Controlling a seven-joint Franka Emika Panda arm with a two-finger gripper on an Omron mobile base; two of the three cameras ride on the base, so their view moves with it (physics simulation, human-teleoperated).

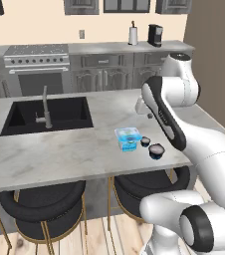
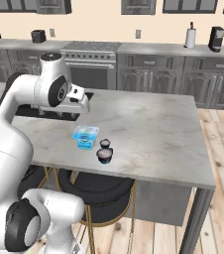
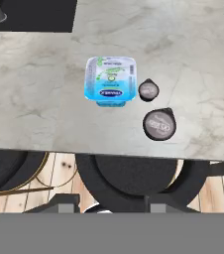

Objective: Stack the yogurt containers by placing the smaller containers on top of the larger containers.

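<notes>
Tub (image 3: 110, 81) beside tiny cup (image 3: 148, 90) | larger cup (image 3: 159, 123) near edge | end effector state: cannot tell

We see the blue tub (image 3: 110, 81) flat on the island counter (image 3: 193, 59), near its front edge. The tiny cup (image 3: 148, 90) stands just right of the tub, close beside it; we can't tell if they touch. The bigger cup (image 3: 159, 123) stands in front of the tiny one, nearer the counter edge, apart from the tub. In the left base view: tub (image 1: 128, 138), tiny cup (image 1: 145, 142), bigger cup (image 1: 156, 150) run left to right. The sink (image 1: 47, 114) is sunk into the counter, well left of and behind the tub. Stools (image 1: 42, 204) sit under the front edge. The stove (image 1: 36, 67) is against the back wall.
</notes>
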